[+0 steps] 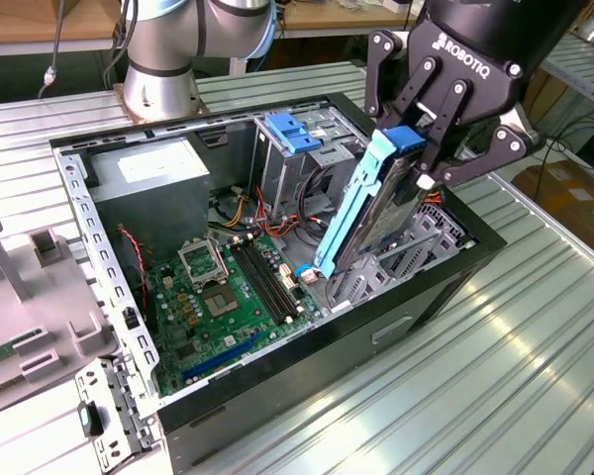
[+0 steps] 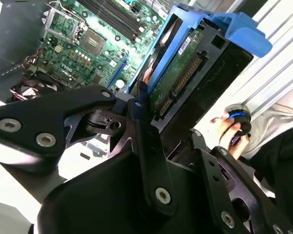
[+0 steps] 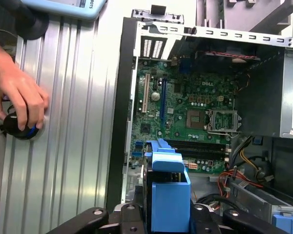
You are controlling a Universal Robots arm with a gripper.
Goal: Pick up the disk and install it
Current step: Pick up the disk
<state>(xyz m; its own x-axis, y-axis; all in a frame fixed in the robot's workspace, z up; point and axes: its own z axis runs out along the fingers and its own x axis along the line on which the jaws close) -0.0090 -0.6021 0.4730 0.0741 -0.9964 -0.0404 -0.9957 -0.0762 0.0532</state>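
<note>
The disk, a dark drive in a bright blue carrier, hangs steeply tilted over the open computer case, its lower end down among the grey brackets by the case's near wall. My gripper is shut on its upper end, black fingers pressing both sides. In the second wrist view the disk shows its green circuit side and connector between the gripper fingers. In the first wrist view the blue carrier stands just in front of the gripper.
Inside the case lie the green motherboard, a grey power supply and a drive cage with a blue latch. A mauve-grey moulded plastic part lies at the exterior view's left. A person's hand rests on a knob on the ribbed table.
</note>
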